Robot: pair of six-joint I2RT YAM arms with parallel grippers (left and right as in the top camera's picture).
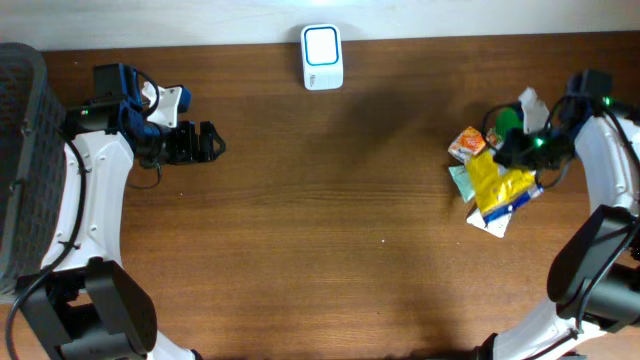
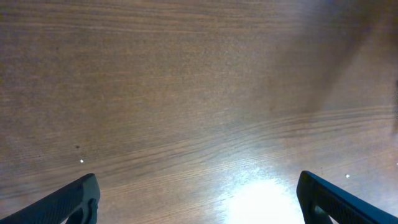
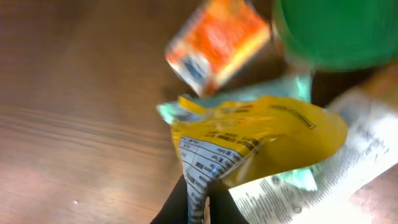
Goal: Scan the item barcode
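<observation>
A yellow packet with a printed label panel hangs pinched by its edge between my right gripper's shut fingers. From overhead, the packet lies over a small pile at the table's right side, with the right gripper at its upper end. A white scanner with a pale blue window stands at the table's far middle edge. My left gripper is far to the left and open; its fingers are spread wide over bare wood, holding nothing.
Under and around the yellow packet lie an orange packet, a green round item, a teal packet and a white printed packet. A dark mesh basket stands at the left edge.
</observation>
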